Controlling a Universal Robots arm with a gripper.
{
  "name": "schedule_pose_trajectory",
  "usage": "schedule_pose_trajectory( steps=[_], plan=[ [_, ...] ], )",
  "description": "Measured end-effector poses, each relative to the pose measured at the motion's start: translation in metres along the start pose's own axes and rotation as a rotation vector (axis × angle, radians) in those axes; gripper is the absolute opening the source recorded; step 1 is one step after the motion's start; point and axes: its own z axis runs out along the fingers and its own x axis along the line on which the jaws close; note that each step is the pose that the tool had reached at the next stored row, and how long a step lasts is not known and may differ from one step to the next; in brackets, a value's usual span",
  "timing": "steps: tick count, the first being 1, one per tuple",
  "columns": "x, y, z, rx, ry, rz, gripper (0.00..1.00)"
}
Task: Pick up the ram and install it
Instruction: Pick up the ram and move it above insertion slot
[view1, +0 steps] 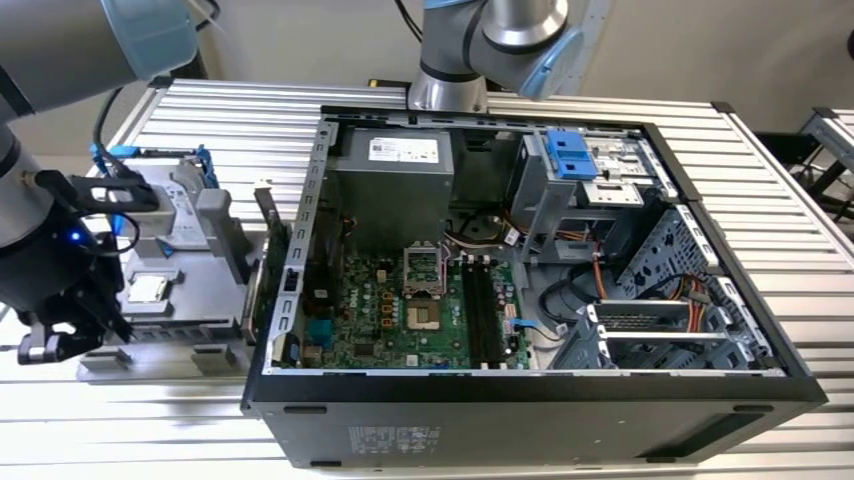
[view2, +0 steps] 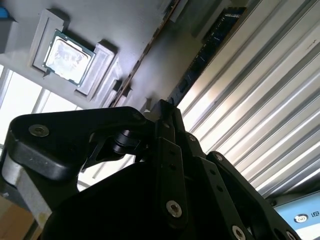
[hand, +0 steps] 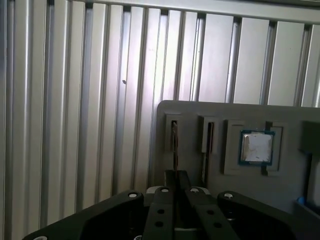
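Note:
The ram (hand: 174, 142) is a thin stick standing on edge in the outer slot of a grey holder tray (hand: 285, 120). In the second wrist view the ram (view2: 215, 45) appears as a dark green board running away from the fingertips. My gripper (hand: 176, 175) sits over its near part with the black fingers drawn close together on either side of the stick. In the exterior view the gripper (view1: 47, 345) is at the front left corner of the tray (view1: 160, 325), left of the open computer case. The motherboard's black slots (view1: 481, 315) lie inside the case.
A processor chip (hand: 256, 147) rests in a tray pocket, and a second slot (hand: 207, 142) holds another thin board. The tray also carries a blue-framed drive (view1: 147, 190) and a bracketed card (view1: 263, 265). The open case (view1: 534, 390) stands on the ribbed metal table (view1: 227, 110).

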Motion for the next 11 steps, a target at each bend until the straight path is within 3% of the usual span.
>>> schedule_pose_trajectory(
  steps=[11],
  plan=[
    [-0.0003, 0.0001, -0.0100, 0.0001, -0.0001, 0.000, 0.00]
  ],
)
